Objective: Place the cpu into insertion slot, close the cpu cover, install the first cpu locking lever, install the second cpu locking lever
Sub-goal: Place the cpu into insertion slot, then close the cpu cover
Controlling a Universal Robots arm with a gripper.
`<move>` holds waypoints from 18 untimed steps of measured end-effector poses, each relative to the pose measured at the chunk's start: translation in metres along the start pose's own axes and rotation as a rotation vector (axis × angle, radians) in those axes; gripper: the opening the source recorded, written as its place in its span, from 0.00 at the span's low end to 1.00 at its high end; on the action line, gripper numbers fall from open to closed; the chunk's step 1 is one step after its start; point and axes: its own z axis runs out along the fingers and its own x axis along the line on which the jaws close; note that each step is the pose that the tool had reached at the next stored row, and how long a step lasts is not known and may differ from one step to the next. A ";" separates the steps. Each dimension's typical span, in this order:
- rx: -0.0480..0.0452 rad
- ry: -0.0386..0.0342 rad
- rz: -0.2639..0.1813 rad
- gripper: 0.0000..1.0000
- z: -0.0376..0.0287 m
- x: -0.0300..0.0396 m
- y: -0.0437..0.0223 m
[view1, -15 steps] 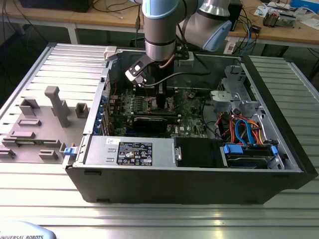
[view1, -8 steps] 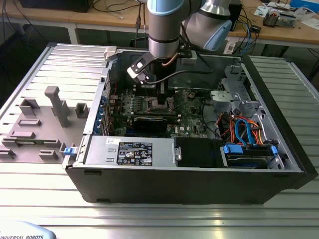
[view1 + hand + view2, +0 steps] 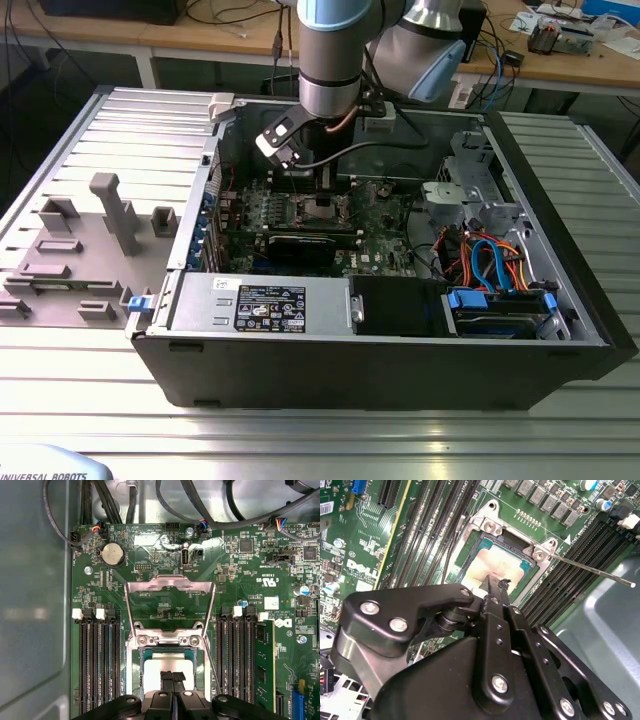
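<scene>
The cpu (image 3: 167, 662), a dull silver square, lies in the insertion slot (image 3: 134, 672) on the green motherboard; in the second wrist view the cpu (image 3: 492, 562) sits inside the slot's bright metal frame (image 3: 490, 527). The cpu cover (image 3: 170, 586) stands swung open behind the slot, away from the chip. My gripper (image 3: 172, 677) is shut, its black fingertips pressed together just over the near edge of the cpu, with nothing between them; the second wrist view shows the gripper (image 3: 495, 584) at the same spot. A thin locking lever (image 3: 592, 571) sticks out free beside the slot. In the exterior view the gripper (image 3: 322, 188) hangs over the board.
Black memory slots (image 3: 97, 665) flank the slot on both sides. The open computer case (image 3: 560, 330) walls in the board, with cables and blue connectors (image 3: 490, 260) at the exterior view's right and a power supply (image 3: 260, 300) in front. A grey fixture tray (image 3: 80, 240) lies outside.
</scene>
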 end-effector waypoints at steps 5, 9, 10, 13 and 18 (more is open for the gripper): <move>0.0026 -0.0001 0.000 0.11 0.0000 0.0000 0.0000; 0.0047 0.0000 0.000 0.11 0.0000 0.0000 0.0000; 0.0062 0.0000 0.000 0.11 0.0000 0.0000 0.0001; 0.0081 -0.0001 0.000 0.11 0.0000 0.0000 0.0001; 0.0097 -0.0001 0.000 0.11 0.0000 0.0000 0.0001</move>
